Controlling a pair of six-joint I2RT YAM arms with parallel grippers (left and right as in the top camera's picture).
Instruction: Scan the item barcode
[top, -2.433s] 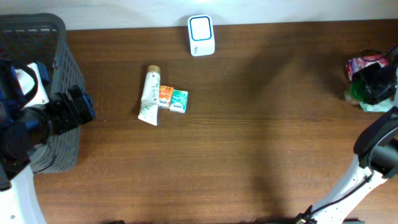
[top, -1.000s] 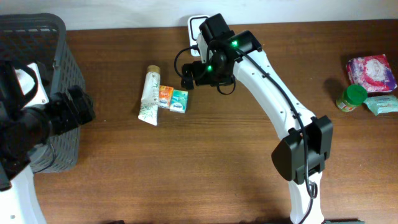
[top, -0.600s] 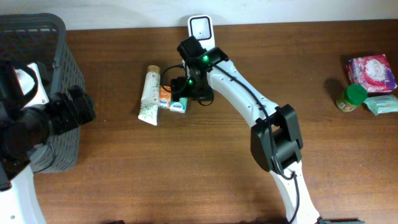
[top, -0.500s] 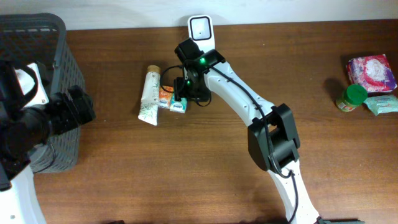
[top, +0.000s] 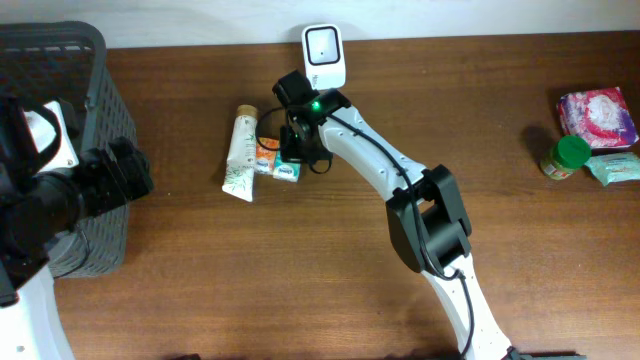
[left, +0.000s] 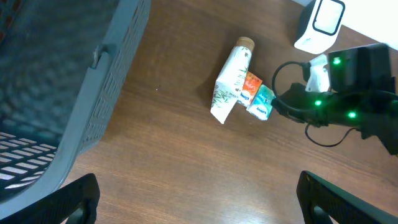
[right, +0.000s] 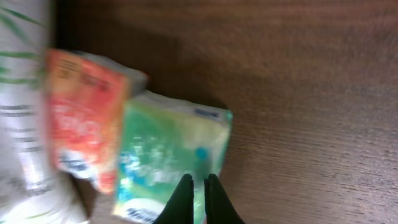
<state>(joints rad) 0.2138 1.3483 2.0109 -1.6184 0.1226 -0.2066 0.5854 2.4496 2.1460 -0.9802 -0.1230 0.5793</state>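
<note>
Treat small green-and-white soft packet, flat on brown wooden desk touching orange packet, as probably light, crinkly, slippery; pinch its sealed edge. Note right end effector clenched there, left end effector released.

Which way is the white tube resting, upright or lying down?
Lying down: the white tube shows its full length flat on the table.
</note>
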